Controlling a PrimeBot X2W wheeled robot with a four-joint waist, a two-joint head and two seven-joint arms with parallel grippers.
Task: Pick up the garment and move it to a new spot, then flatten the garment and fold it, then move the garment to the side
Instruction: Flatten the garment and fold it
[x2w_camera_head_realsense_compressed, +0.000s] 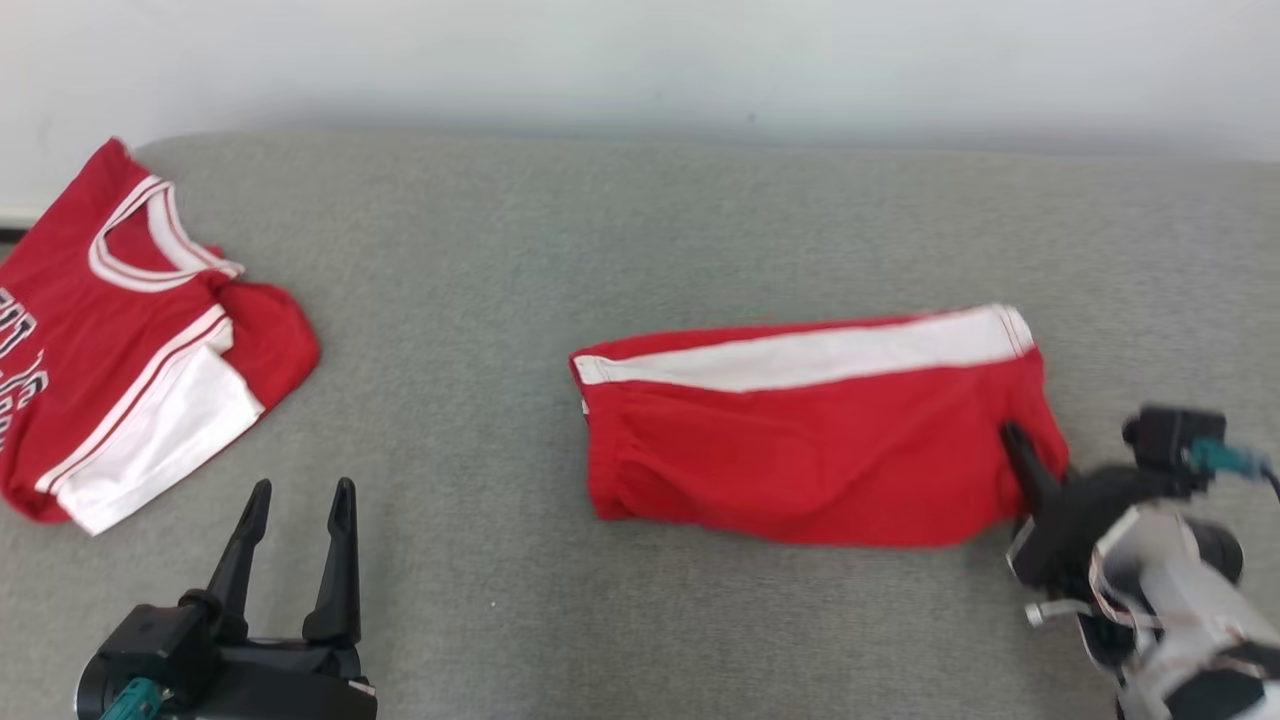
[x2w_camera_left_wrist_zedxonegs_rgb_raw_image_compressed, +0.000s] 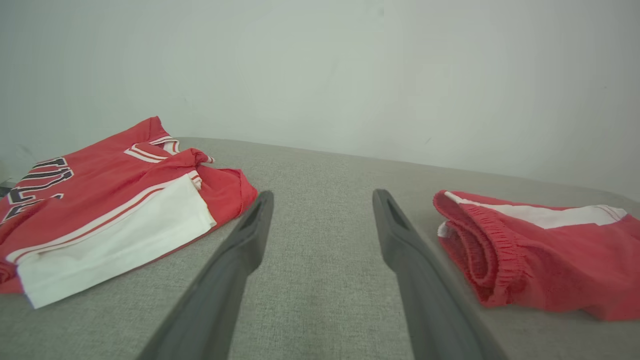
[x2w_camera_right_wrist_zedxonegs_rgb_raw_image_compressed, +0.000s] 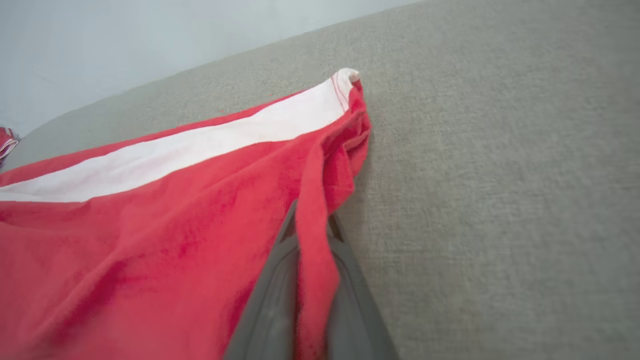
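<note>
**Garment (x2w_camera_head_realsense_compressed: 800, 440) pinched at its right end by the right pincer (x2w_camera_head_realsense_compressed: 1012, 435)**

A grey fabric surface (x2w_camera_head_realsense_compressed: 640, 220) is carrying every item and is running back to a pale wall (x2w_camera_head_realsense_compressed: 640, 60).

A red-and-white jersey (x2w_camera_head_realsense_compressed: 120, 340) is lying crumpled at the far left of that surface, with dark lettering partly showing.

The garment, a pair of red shorts, is lying folded on the surface to the right of centre, well apart from the jersey. A white stripe (x2w_camera_head_realsense_compressed: 800, 355) is running along its far edge. Its gathered waistband (x2w_camera_left_wrist_zedxonegs_rgb_raw_image_compressed: 492, 250) is facing left. The cloth is bunching and creasing toward the right end.

The right pincer is reaching in from the lower right. Its fingers (x2w_camera_right_wrist_zedxonegs_rgb_raw_image_compressed: 270, 300) are pressing together on a ridge of red cloth at the garment's near right end. In the right wrist view, that fold is standing between the two fingers.

The left pincer (x2w_camera_head_realsense_compressed: 300, 492) is sitting low at the lower left of the head view. Its fingers are spreading wide and gripping nothing. It is pointing at the bare surface between the jersey and the garment, touching neither.
</note>
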